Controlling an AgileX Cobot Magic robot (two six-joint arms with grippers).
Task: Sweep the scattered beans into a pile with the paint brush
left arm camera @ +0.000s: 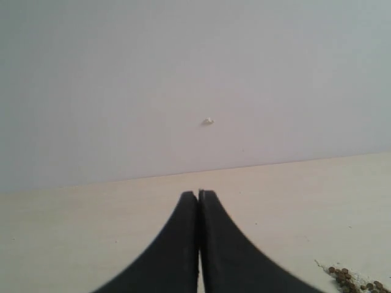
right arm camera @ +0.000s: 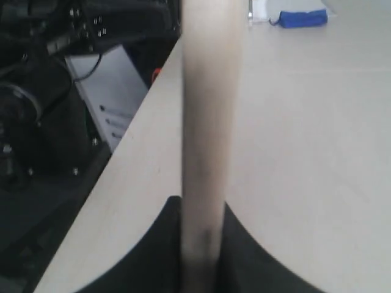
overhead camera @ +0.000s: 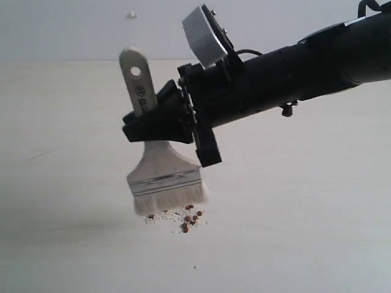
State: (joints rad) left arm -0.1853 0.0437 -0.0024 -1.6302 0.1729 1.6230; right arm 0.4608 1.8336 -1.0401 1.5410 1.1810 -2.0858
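My right gripper [overhead camera: 156, 119] is shut on the pale wooden handle of the paint brush [overhead camera: 164, 171], which hangs bristles-down over the table. Its whitish bristles touch or hover just above the pile [overhead camera: 183, 218] of reddish-brown beans [overhead camera: 190, 217] mixed with whitish grains. In the right wrist view the handle [right arm camera: 204, 122] runs straight out between the black fingers [right arm camera: 244, 244]. My left gripper [left arm camera: 198, 194] is shut with nothing in it; some beans [left arm camera: 351, 279] lie off to its side at the frame's corner. The left gripper does not appear in the exterior view.
The pale table [overhead camera: 305, 201] ends at a white wall [overhead camera: 73, 27] bearing a small mark [overhead camera: 132, 14]. The right wrist view shows the table edge [right arm camera: 122, 159], dark equipment [right arm camera: 55, 91] beyond it, and a blue object [right arm camera: 302, 18] on the far tabletop.
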